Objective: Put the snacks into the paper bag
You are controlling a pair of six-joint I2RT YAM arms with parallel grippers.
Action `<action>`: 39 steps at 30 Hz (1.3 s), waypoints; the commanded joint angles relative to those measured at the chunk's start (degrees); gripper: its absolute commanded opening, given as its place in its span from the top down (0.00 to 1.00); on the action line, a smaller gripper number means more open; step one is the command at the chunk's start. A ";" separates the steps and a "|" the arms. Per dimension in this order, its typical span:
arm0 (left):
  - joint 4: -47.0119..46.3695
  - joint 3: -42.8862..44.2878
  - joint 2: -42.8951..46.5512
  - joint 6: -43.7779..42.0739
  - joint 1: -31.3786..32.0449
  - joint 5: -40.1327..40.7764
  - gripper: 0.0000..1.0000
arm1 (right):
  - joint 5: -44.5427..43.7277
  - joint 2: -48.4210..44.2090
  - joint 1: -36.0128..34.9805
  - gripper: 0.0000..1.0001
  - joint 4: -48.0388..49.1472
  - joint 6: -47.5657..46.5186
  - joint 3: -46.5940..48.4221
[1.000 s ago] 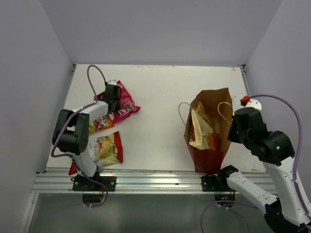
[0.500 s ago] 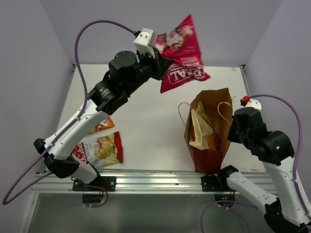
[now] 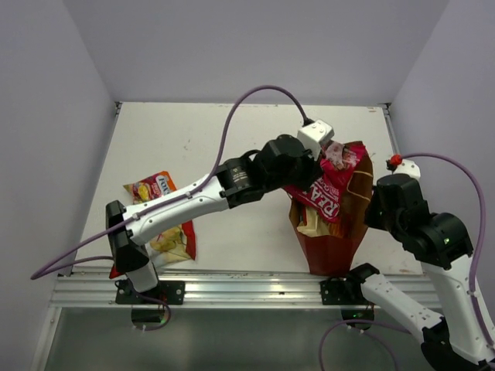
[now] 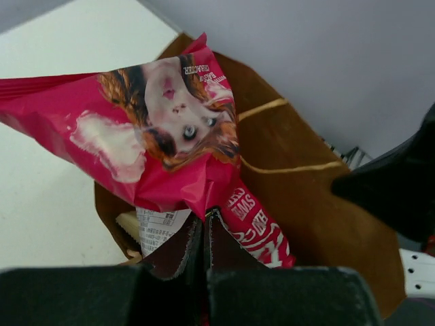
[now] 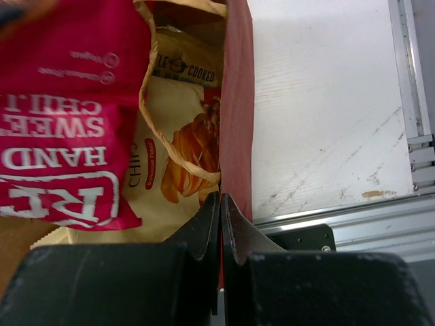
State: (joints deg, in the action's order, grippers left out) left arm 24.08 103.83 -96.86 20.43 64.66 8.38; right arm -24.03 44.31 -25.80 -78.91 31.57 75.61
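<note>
Glossy crinkled foil magenta packet; matt brown paper bag; smooth matt white table.

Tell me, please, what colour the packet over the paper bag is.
Magenta packet, with white lettering; the left wrist view shows it best.

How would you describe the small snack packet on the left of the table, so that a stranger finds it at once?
Look at the white table, on its left half, away from the paper bag. Two packets lie there; it is the small red-and-yellow packet, farther back and smaller than the red-and-white packet.
</note>
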 commanded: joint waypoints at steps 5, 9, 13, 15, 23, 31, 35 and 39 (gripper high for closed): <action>1.57 4.52 -2.97 -0.30 3.00 1.55 1.00 | 0.39 -0.46 0.23 1.00 -9.59 0.95 1.03; 6.76 9.36 -7.63 -1.17 5.73 0.23 1.00 | 0.21 -0.72 0.23 1.00 -9.85 1.03 1.11; 9.24 12.53 -10.02 -2.49 9.59 3.11 0.42 | 0.39 -0.72 0.23 1.00 -9.68 1.04 1.03; 8.36 12.97 -9.05 -3.81 11.79 5.76 0.22 | 0.39 -0.72 0.23 1.00 -9.86 1.21 1.03; 3.55 7.38 6.40 -6.01 12.51 36.65 0.00 | 0.39 -1.16 0.14 1.00 -10.21 1.04 1.29; 18.08 -26.79 25.92 16.12 -17.45 50.11 0.00 | 1.62 -1.42 0.23 1.00 -9.24 0.51 0.68; 23.79 -36.06 25.23 19.47 -33.10 39.01 0.00 | 1.97 -1.51 0.23 1.00 -8.54 0.07 0.15; 32.60 -41.41 21.72 28.32 -34.43 32.76 0.00 | 2.32 -1.34 0.23 1.00 -7.66 -0.28 -0.11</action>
State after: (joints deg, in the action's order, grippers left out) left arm 46.06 65.28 -74.81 37.93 30.35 47.59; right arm -22.96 43.33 -25.80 -79.29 31.88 75.48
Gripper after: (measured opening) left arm 0.996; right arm 0.011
